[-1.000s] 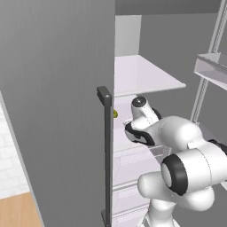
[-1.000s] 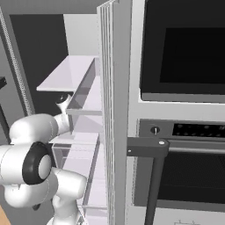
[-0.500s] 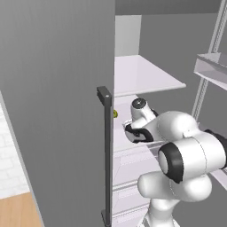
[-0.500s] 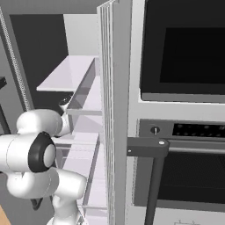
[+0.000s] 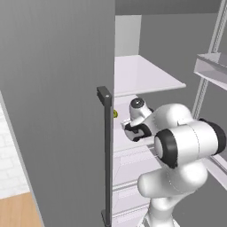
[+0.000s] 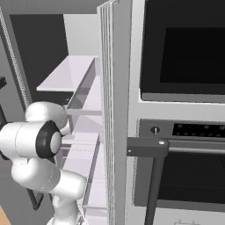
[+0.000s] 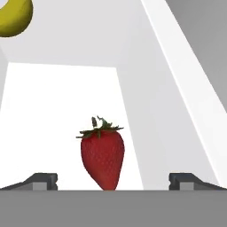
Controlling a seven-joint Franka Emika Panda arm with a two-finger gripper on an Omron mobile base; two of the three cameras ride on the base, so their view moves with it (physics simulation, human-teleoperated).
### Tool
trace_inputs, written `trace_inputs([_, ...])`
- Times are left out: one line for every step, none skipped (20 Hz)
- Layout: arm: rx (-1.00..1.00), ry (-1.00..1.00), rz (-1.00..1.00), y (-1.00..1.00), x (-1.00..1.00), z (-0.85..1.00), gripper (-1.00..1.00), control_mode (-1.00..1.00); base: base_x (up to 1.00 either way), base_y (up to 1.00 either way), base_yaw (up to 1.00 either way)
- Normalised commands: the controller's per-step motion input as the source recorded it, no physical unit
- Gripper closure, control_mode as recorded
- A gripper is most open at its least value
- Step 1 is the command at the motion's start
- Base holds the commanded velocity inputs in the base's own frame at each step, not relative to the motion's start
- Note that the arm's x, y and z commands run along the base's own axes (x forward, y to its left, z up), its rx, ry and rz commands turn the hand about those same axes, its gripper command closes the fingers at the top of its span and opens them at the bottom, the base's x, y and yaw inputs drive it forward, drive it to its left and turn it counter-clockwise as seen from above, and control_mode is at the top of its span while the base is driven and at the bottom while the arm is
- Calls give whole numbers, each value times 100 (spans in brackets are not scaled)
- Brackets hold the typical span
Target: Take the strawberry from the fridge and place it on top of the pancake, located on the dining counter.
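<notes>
The big grey fridge (image 5: 57, 102) stands with its door swung wide, and a long dark handle (image 5: 105, 155) runs down the door's edge. Beside the fridge, in the right base view, is a black oven (image 6: 184, 110). Inside the fridge are white shelves (image 5: 142, 75). The white robot arm (image 5: 186, 146) reaches into the fridge, just under the wide top shelf.

In the hand view, the gripper (image 7: 113, 181) has its two dark tips spread far apart, pinching nothing. The strawberry (image 7: 102, 154) stands on a white fridge shelf (image 7: 53, 111), green cap up, right between the two tips but touching neither. A bit of a yellow fruit (image 7: 15, 17) sits deeper in the fridge, well apart from the strawberry.
</notes>
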Motion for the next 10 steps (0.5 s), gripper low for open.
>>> trace_inputs([0,0,0,9,32,-25,-100,-100,0,0,0])
trace_inputs([0,0,0,1,35,-18,-100,-100,0,0,0])
trace_inputs([0,0,0,6,33,-18,-100,-100,0,0,0])
trace_inputs([0,0,0,12,35,-14,-100,-100,0,0,0])
trace_inputs([0,0,0,1,31,-14,-100,-100,0,0,0])
trace_inputs([0,0,0,0,30,-12,-100,-100,0,0,0])
trace_inputs([0,0,0,0,26,-11,-100,-100,0,0,0])
trace_inputs([0,0,1,0,20,-12,-100,-100,0,0,0])
trace_inputs([0,0,3,0,7,-9,-100,-100,0,0,0])
trace_inputs([0,0,3,0,0,-7,-100,-100,0,0,0])
